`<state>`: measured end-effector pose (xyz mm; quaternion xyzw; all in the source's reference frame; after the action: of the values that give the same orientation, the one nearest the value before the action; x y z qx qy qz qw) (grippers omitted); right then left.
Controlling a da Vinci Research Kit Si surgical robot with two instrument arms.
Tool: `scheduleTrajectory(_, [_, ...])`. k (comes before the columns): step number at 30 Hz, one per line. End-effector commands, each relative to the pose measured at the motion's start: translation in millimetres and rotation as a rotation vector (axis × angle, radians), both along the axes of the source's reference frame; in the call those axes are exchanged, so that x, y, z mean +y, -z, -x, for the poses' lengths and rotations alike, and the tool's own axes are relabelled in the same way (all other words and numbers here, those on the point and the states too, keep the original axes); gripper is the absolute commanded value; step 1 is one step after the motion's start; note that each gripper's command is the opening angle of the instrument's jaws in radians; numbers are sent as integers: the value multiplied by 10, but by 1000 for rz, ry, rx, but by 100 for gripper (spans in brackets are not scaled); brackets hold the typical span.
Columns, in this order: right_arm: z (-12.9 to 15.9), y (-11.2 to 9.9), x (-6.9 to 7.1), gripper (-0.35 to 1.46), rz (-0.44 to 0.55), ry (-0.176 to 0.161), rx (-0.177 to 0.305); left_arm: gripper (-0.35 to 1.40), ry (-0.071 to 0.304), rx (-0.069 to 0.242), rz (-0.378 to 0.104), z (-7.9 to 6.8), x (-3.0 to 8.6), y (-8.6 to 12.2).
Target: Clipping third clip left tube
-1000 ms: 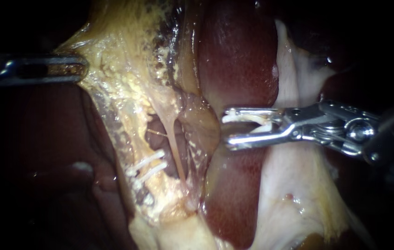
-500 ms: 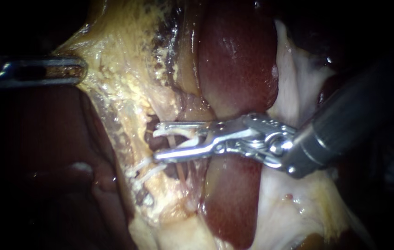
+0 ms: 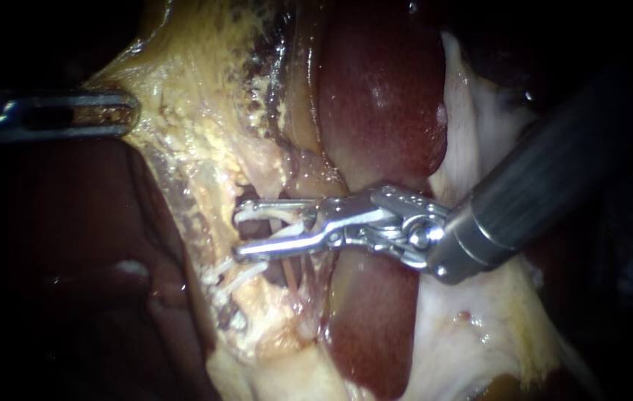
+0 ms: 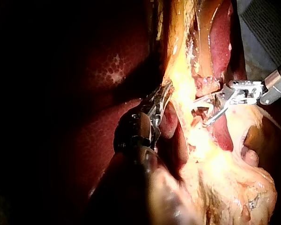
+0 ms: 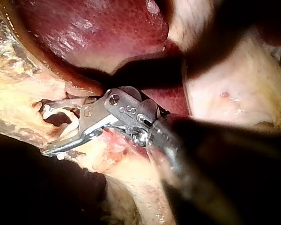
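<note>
The endoscope looks closely, straight onto the yellowish fatty tissue (image 3: pixel 197 148) and dark red liver (image 3: pixel 383 96), while the two wrist cameras look in from opposite sides of that tissue, all three sharing the slender steel right instrument (image 3: pixel 238 232).

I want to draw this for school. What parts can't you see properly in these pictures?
- Endoscope view: the tube where the right instrument straddles it; its open jaws cover that stretch.
- Endoscope view: the left instrument; its shaft is cut off by the edge, in darkness.
- Endoscope view: the two clips; their ends sink into yellow tissue.
- Right wrist view: tissue beneath the blurred shaft.
</note>
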<state>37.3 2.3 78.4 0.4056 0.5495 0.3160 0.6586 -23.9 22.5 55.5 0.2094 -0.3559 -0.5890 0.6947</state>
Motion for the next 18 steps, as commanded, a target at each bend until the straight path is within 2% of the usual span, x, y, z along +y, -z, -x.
scheduleTrajectory(1, [-2,-1,-1,60,-4,5,2,-35,0,0,0,0,0,0])
scheduleTrajectory(5, [-10,-4,-2,60,-13,28,17,-35,1,1,0,1,0,1])
scheduleTrajectory(10, [-11,-3,-3,60,-32,47,63,-35,1,1,0,1,-1,1])
scheduleTrajectory(18, [-1,5,-1,60,-48,48,102,-35,-2,-1,5,0,0,3])
